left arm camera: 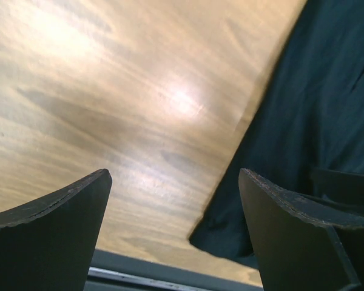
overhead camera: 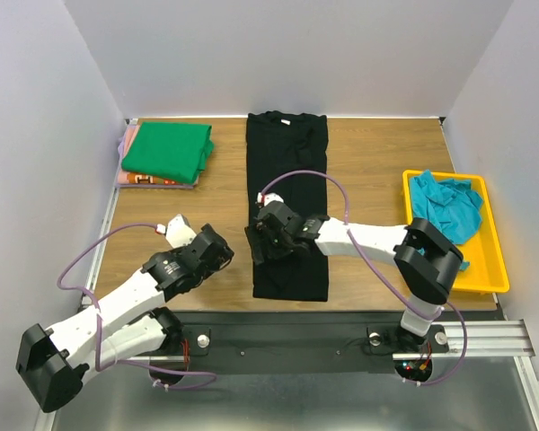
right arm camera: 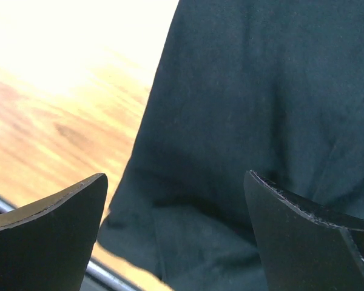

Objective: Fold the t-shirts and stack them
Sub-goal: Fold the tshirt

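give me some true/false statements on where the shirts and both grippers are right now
1. The black cloth t-shirt lies as a long strip down the middle of the wooden table. True.
2. The teal-blue cloth t-shirt is folded flat on the table. False: it lies crumpled in the yellow plastic tray.
3. The folded bright green t-shirt sits on top of the orange-pink t-shirt. True.
4. The right gripper is shut on the black t-shirt. False: its jaws are open above it.
5. The left gripper hovers over the green t-shirt. False: it is open over bare wood beside the black t-shirt.
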